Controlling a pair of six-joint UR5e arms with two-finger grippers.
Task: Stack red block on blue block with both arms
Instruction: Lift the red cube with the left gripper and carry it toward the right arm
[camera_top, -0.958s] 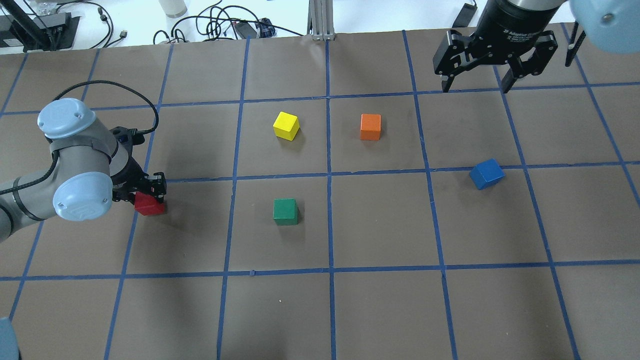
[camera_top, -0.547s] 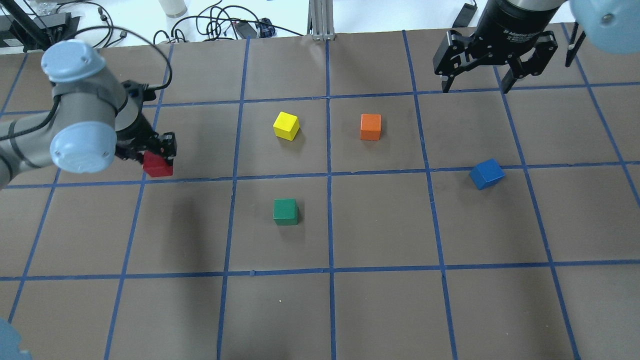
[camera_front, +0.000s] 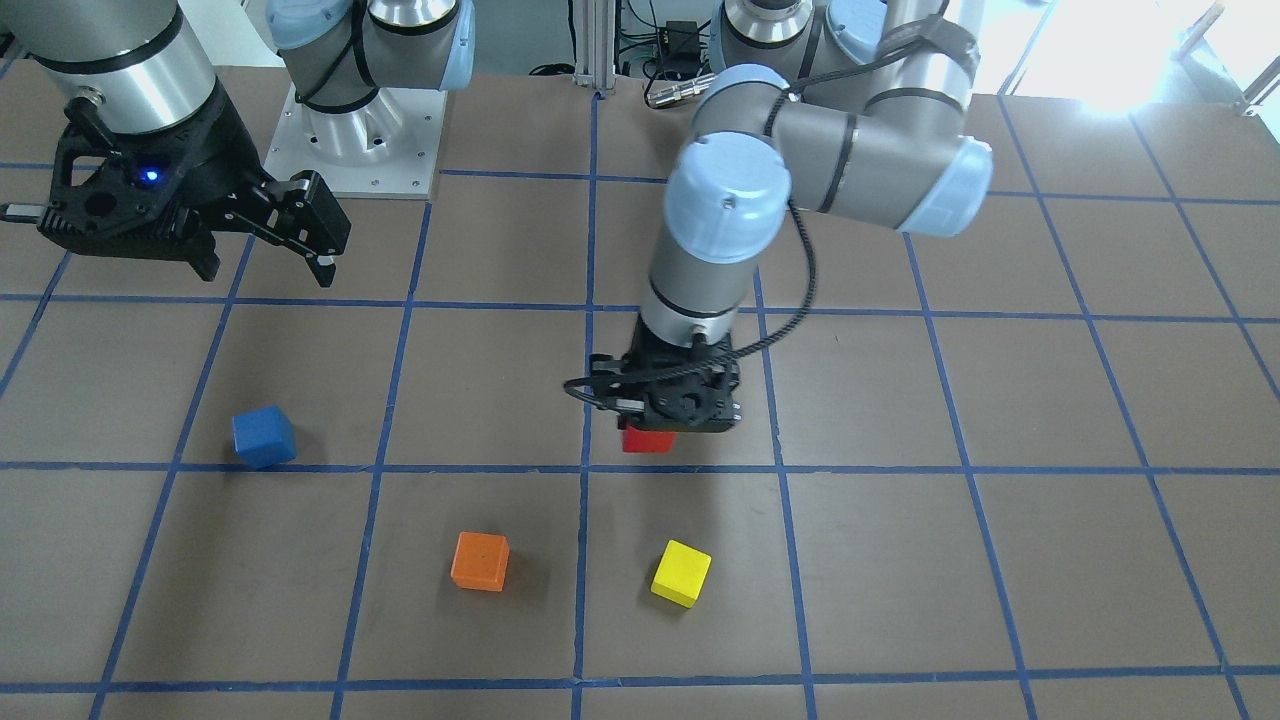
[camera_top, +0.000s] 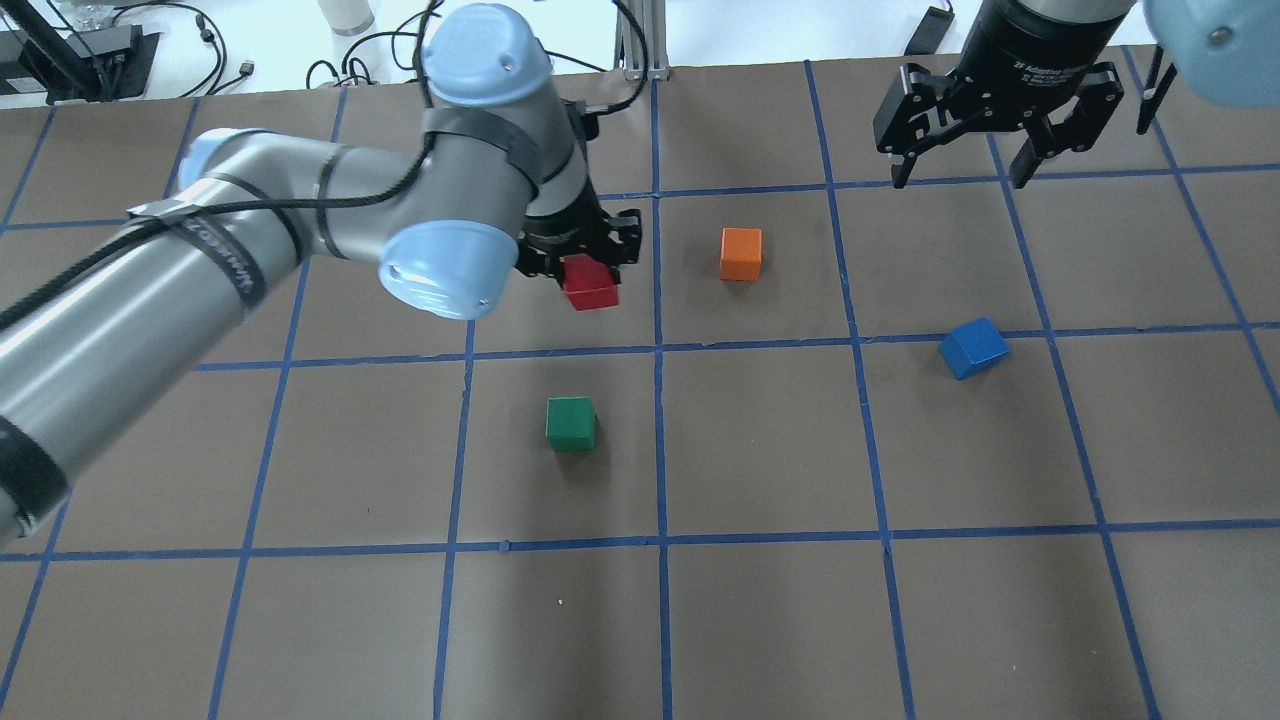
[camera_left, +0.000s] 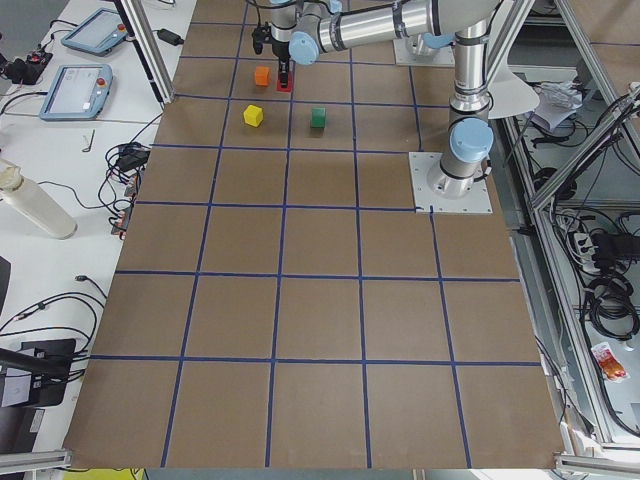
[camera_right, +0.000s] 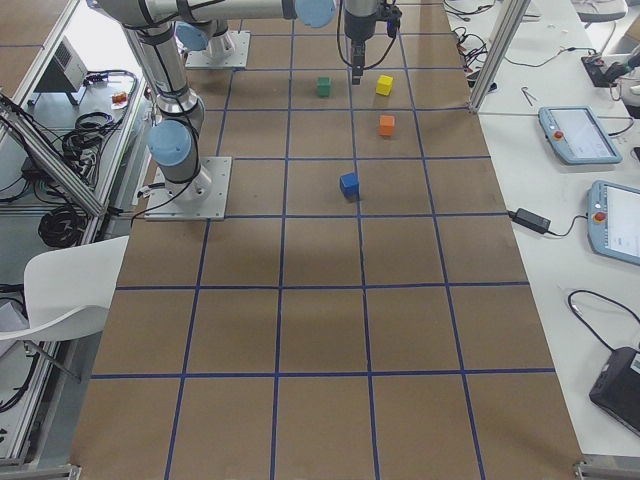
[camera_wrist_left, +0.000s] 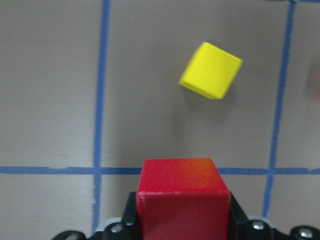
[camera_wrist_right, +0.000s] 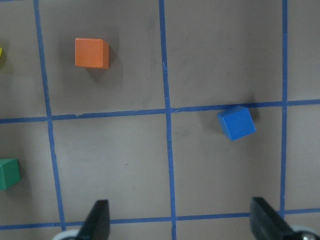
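My left gripper (camera_top: 590, 270) is shut on the red block (camera_top: 589, 283) and holds it above the table near the middle; the block also shows in the front view (camera_front: 647, 439) and the left wrist view (camera_wrist_left: 182, 200). The blue block (camera_top: 973, 347) lies on the table to the right, also in the front view (camera_front: 263, 437) and the right wrist view (camera_wrist_right: 236, 122). My right gripper (camera_top: 960, 170) is open and empty, high over the far right of the table, well behind the blue block.
A yellow cube (camera_wrist_left: 211, 70) lies below and beyond the held red block; the left arm hides it from overhead. An orange cube (camera_top: 741, 253) and a green cube (camera_top: 571, 422) sit near the middle. Blue tape lines grid the brown table (camera_top: 760, 600).
My left arm has lifted the red block and swung it rightward from the table's left side to over the yellow cube. The right gripper has stayed in place, open.
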